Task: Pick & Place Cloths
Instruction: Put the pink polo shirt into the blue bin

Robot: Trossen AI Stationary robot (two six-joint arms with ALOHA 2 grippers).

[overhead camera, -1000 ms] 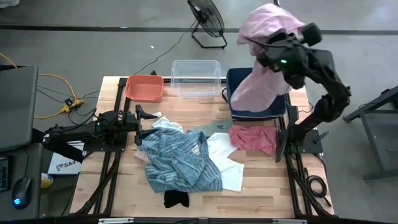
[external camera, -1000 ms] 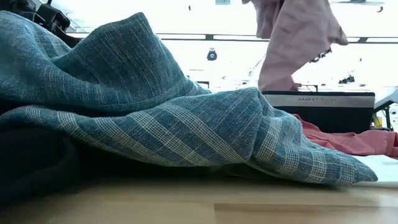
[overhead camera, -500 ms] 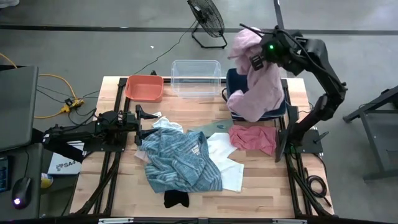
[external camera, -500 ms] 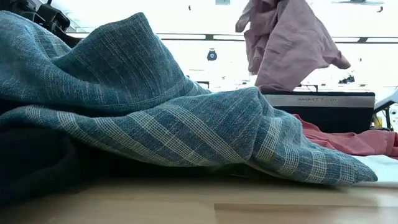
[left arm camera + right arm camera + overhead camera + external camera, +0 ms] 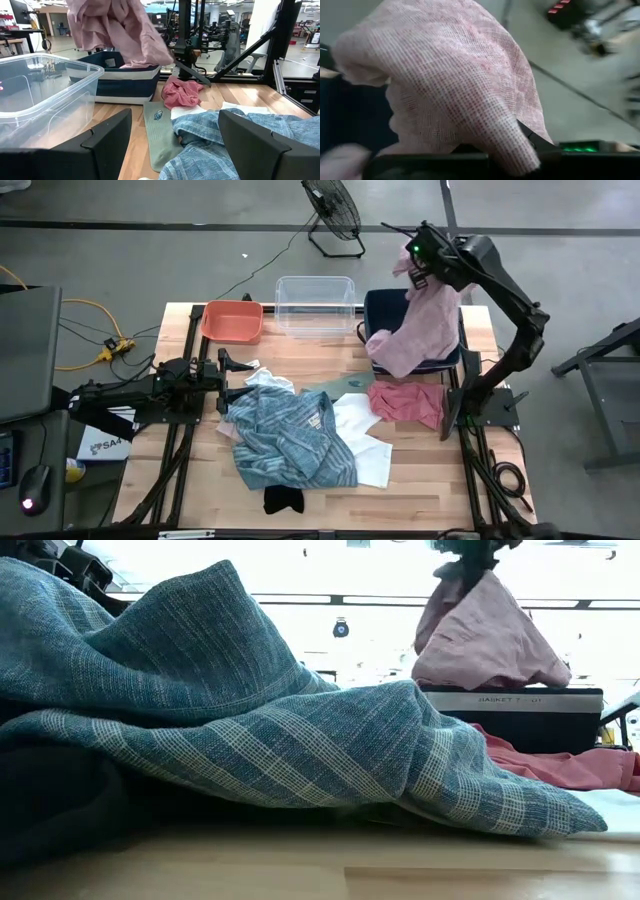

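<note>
While clamped tight on the large pink cloth [image 5: 418, 330], right gripper [image 5: 422, 265] above dark blue bin [image 5: 376, 308] at table's far right corner; left gripper [image 5: 232, 377] parted, empty, by left edge.

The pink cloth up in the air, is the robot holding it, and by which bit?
Yes: the right gripper is shut on the pink cloth by its top end; the rest hangs into the blue bin.

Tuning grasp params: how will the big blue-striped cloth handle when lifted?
Probably floppy: the blue-striped cloth lies in soft heaped folds. It will likely hang and sway like the pink cloth in the right gripper. May drag the white cloth it overlaps.
</note>
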